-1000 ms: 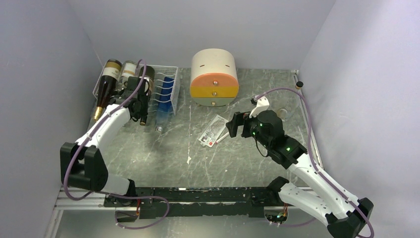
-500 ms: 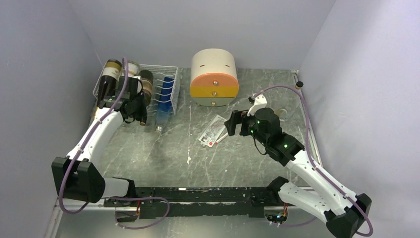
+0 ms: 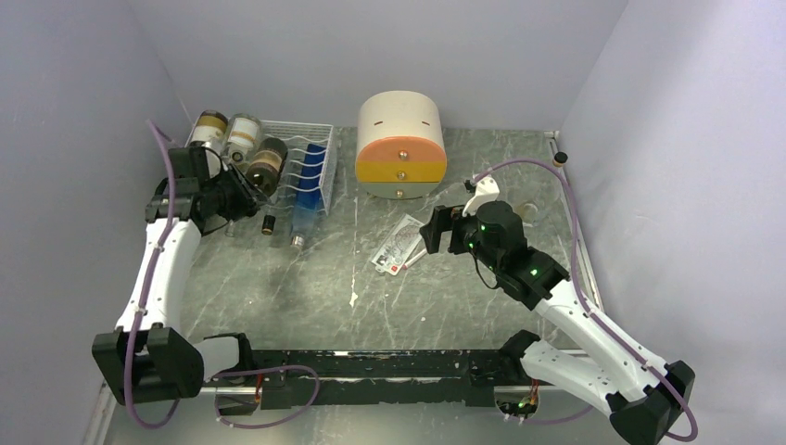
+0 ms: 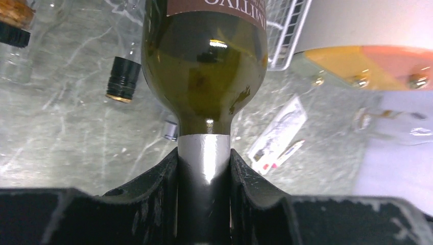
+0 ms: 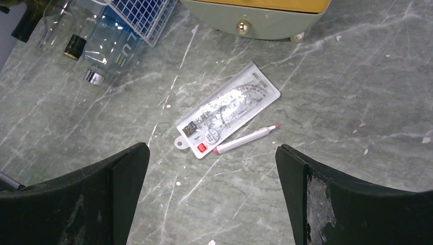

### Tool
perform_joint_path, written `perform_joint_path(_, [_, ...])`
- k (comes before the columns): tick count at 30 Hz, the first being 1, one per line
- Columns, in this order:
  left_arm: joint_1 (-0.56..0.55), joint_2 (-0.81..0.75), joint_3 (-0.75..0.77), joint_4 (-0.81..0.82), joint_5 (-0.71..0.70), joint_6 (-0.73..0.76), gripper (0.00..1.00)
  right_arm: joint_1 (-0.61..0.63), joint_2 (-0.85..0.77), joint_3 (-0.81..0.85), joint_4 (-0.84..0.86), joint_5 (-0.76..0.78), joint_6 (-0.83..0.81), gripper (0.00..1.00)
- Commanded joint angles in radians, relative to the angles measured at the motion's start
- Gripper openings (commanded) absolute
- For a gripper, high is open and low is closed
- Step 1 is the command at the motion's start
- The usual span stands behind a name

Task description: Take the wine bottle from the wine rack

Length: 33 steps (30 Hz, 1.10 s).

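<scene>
Wine bottle [image 4: 204,66], neck pinched in left fingers [image 4: 155,191] — clear only from the wrist — right fingers [image 5: 120,191] spread.

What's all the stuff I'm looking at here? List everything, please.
rack: one, white wire, far left
wine bottle: one, dark green, held by its neck
blue bottle: one, lying in rack
other bottles: four, three in rack, one at table's right edge
cabinet: one, cream with orange and yellow fronts, far middle
packet: one, clear, centre
pen: one, white, beside packet
table: one, grey marble
left gripper: one, black, shut on wine bottle
right gripper: one, black, open, near packet
</scene>
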Motion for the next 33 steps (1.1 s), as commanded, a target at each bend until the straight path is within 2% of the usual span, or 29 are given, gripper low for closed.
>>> perform_joint_path(1, [0.061, -0.062, -0.005, 0.159, 0.207, -0.149, 0.07, 0.006, 0.006, 0.013, 0.021, -0.001, 0.003, 1.0])
perform_joint_path(7, [0.105, -0.11, -0.082, 0.29, 0.366, -0.294, 0.07, 0.006, 0.012, 0.006, 0.031, -0.013, 0.008, 1.0])
perform_joint_path(15, [0.156, -0.179, -0.164, 0.384, 0.442, -0.401, 0.07, 0.006, 0.008, 0.006, 0.023, -0.014, 0.009, 1.0])
perform_joint_path(22, [0.169, -0.228, -0.095, 0.337, 0.449, -0.439, 0.07, 0.006, 0.041, 0.021, 0.029, -0.026, -0.013, 1.0])
perform_joint_path(29, [0.169, -0.279, -0.043, 0.25, 0.48, -0.384, 0.07, 0.006, 0.122, 0.076, 0.046, -0.064, -0.047, 1.0])
perform_joint_path(33, [0.169, -0.307, -0.066, 0.162, 0.522, -0.307, 0.07, 0.006, 0.173, 0.1, 0.075, -0.188, -0.098, 1.0])
